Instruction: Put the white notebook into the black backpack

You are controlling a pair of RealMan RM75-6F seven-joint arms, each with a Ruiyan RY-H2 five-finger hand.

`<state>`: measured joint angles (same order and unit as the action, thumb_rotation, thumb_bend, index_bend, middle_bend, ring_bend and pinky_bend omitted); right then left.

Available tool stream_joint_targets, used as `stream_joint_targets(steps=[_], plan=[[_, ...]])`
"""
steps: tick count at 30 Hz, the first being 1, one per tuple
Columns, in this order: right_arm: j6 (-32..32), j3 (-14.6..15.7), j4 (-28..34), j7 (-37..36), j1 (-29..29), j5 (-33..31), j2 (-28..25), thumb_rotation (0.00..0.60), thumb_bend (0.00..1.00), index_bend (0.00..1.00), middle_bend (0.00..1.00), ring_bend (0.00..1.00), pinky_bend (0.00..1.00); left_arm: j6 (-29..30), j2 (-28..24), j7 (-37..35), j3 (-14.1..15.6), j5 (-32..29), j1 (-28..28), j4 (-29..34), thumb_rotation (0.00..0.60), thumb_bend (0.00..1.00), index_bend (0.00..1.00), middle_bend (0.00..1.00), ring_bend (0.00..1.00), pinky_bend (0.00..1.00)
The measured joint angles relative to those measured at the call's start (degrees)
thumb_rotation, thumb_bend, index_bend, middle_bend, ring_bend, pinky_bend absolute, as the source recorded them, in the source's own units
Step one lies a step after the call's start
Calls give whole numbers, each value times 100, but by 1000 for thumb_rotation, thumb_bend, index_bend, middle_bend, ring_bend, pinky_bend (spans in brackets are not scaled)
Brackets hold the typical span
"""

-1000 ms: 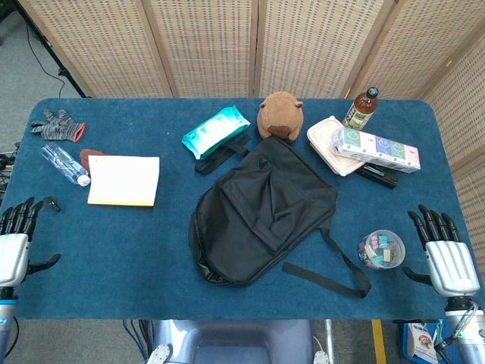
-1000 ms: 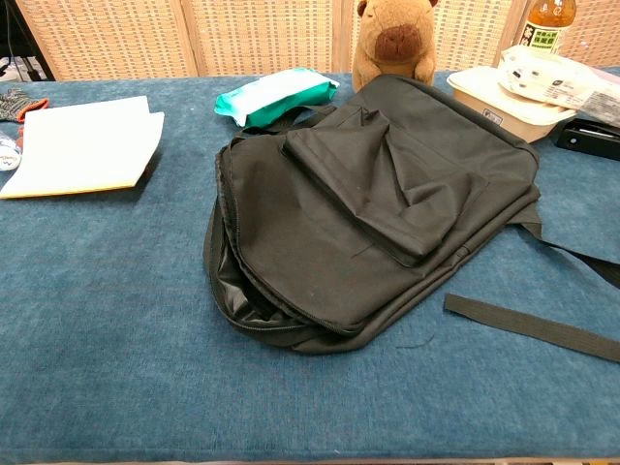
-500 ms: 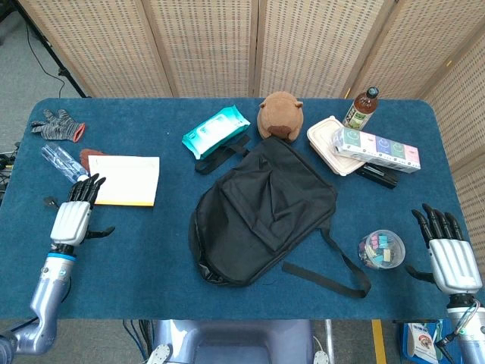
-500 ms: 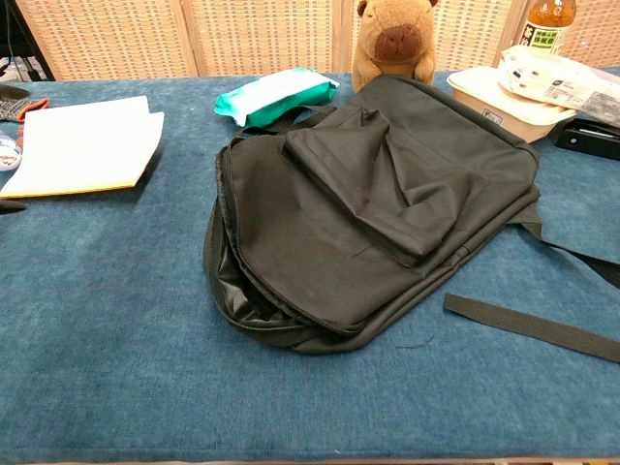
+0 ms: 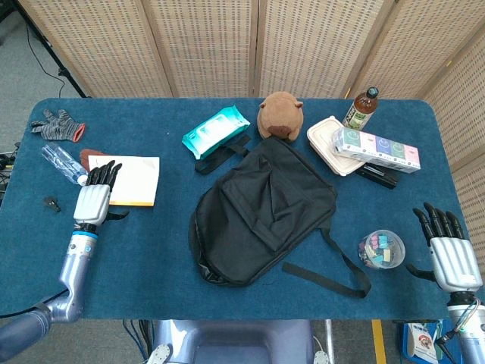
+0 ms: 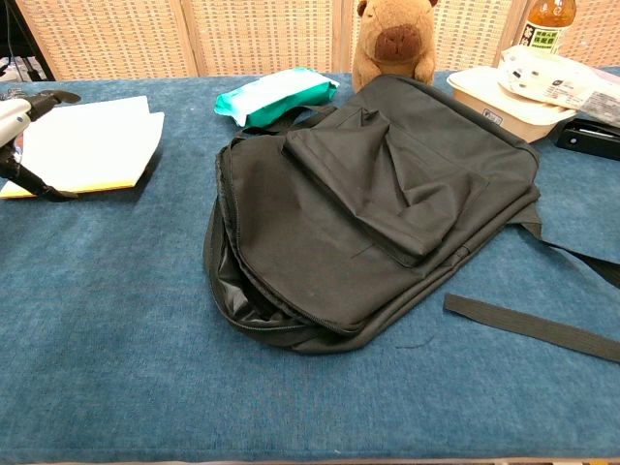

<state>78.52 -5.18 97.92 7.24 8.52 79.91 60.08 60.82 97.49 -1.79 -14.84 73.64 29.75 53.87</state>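
Observation:
The white notebook (image 5: 135, 180) (image 6: 92, 143) lies flat on the blue table, left of the black backpack (image 5: 261, 211) (image 6: 373, 203). The backpack lies flat mid-table with its zipper gaping along the near-left edge. My left hand (image 5: 96, 199) (image 6: 21, 131) hovers over the notebook's near-left corner, fingers spread and holding nothing. Far off at the table's front right corner, my right hand (image 5: 449, 255) is flat with fingers apart, empty; the chest view does not show it.
A teal wipes pack (image 5: 216, 130), capybara plush (image 5: 279, 114), food box (image 5: 332, 144), tea bottle (image 5: 361, 107) and long box (image 5: 377, 146) line the back. A plastic bottle (image 5: 65, 164), gloves (image 5: 57, 125) and cup of clips (image 5: 381, 249) lie at the sides. A backpack strap (image 5: 326, 278) trails forward.
My left hand has moved from the table's front left corner inward and forward until it is over the notebook's near-left corner. The right hand has barely shifted.

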Motion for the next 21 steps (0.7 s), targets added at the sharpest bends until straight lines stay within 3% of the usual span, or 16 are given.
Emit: stream_joint_targets(steps=[18,21], plan=[[-72,-29,-39,-84,32,-87,-1,600,0,0,0,0,0,-156,1107,-335,23,-2,547,-1848,600,1,0,0,0,0],[-76,-31,-40,-82,36,-93,0,600,0,0,0,0,0,-184,1273,-444,16,7,652,-2129,600,36,0,0,0,0]])
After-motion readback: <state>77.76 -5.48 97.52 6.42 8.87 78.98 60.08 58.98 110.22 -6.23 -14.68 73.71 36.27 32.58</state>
